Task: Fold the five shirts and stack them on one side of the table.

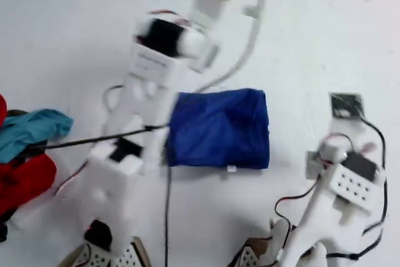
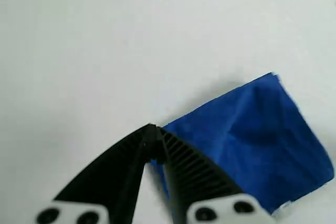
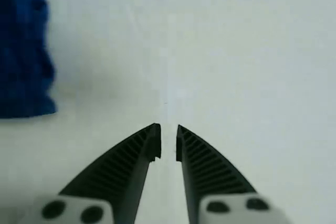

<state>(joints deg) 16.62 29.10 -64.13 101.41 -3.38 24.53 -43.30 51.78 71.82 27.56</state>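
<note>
Blue shirt (image 1: pixel 219 128), folded into a neat rectangle, lay flat on the white table (image 1: pixel 75 42), right there between my two arms. Deep, even blue it was, with soft creases rippling across the top. One side edge was a little ragged, and a small pale tag peeked out along the edge nearest my bases.

My left gripper (image 2: pixel 153 132) hung over the table with its jaws pressed tight together, tips meeting, nothing pinched between them. From its own camera those tips lined up right at one corner of the shirt, and the rest of the cloth spread away beyond them and off to one side. Whether the tips actually touched the cloth, I could not tell.

My right gripper (image 3: pixel 164 135) sat on the other side of the shirt, apart from it. Its jaws were drawn narrow, a thin slit of white table showing between the tips, and they held nothing. The shirt's bunched edge lay off to the side of those jaws.

And well away from both sets of jaws, at the table's edge past my left arm, a crumpled teal shirt (image 1: pixel 31 129) rested on a rumpled red shirt (image 1: pixel 25 179), both in a loose heap.
</note>
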